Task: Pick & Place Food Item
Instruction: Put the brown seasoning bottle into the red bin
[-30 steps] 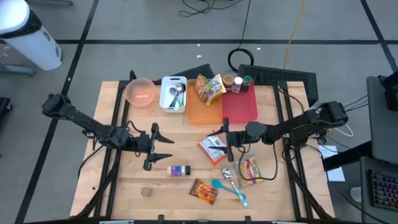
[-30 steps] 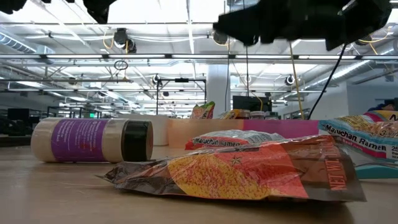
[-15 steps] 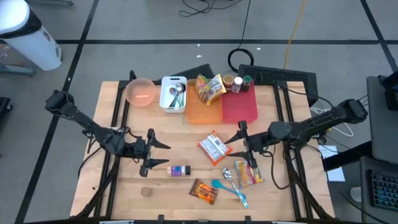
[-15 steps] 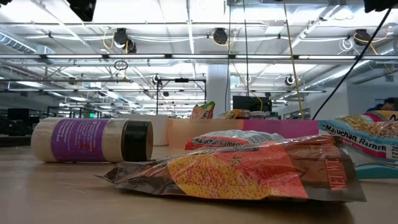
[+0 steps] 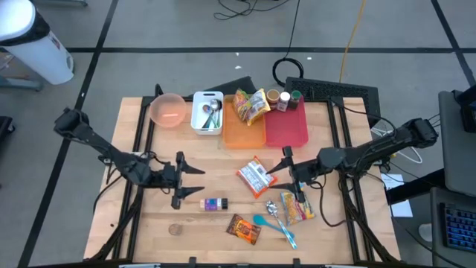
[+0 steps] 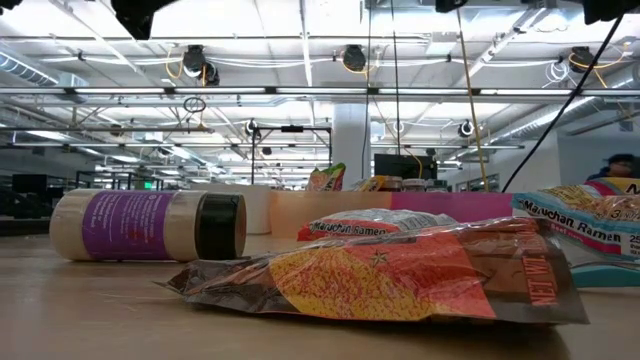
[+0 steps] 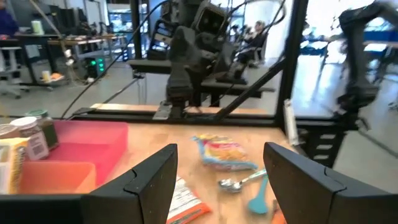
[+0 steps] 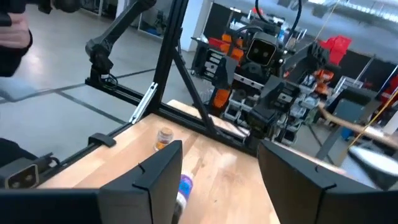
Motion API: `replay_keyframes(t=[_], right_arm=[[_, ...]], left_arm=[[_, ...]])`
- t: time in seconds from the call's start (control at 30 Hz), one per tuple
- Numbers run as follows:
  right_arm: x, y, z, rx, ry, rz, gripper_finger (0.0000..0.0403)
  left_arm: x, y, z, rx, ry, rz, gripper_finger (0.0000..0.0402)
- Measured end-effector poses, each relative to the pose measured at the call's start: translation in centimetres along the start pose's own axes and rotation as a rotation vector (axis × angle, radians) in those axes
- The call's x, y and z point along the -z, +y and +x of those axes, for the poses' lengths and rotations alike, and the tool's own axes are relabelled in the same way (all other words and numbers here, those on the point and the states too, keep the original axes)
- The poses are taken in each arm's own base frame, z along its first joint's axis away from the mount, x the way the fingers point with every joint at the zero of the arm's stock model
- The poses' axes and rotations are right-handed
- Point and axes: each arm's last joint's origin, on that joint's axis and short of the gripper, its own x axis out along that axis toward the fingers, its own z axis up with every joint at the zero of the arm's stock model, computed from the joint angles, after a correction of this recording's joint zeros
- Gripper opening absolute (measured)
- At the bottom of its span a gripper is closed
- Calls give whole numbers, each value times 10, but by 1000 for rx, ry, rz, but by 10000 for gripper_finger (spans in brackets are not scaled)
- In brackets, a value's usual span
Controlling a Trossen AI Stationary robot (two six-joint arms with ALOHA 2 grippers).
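Task looking barely started: nothing is being carried, no food item lifted. Left end effector (image 5: 181, 179) is hovering over the tabletop (image 5: 149, 223) left of centre, fingers spread, empty. Right end effector (image 5: 288, 176) is hanging just right of the ramen packet (image 5: 255, 177), fingers spread, gripping nothing. Packet is lying flat mid-tabletop, just in front of the orange tray (image 5: 239, 136) and red tray (image 5: 289, 131): white-and-red, crinkled wrapper. Pick and place both remaining.

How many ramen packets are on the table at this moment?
2. One ramen packet lies mid-table just in front of the orange tray; the other ramen packet lies nearer the front right, beside the spoons.
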Motion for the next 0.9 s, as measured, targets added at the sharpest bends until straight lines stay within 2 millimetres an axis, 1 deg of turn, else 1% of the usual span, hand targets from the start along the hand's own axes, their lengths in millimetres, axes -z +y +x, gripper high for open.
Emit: replay_keyframes(t=[0.1,0.2,0.33,0.4,0.53,0.67,0.77,0.83,0.9], right_arm=[[3,1,0,-7,28,29,201],[12,4,6,42,89,20,201],[26,16,20,122,203,-89,201],[32,24,28,130,274,-126,201],[44,42,41,126,411,-188,201],[61,61,48,121,584,-312,201],[68,71,53,130,681,-396,201],[71,75,56,113,707,-403,201],[73,77,57,102,702,-368,201]], left_arm=[[0,4,8,-37,21,21,243],[-4,8,21,-71,73,51,243],[-8,12,42,-90,204,102,243],[-11,15,52,-90,238,109,243],[-3,23,65,-70,293,109,243],[4,31,73,-48,338,64,243],[8,36,74,-20,378,18,243],[9,36,74,-1,399,-21,243],[14,33,71,23,454,-65,243]])
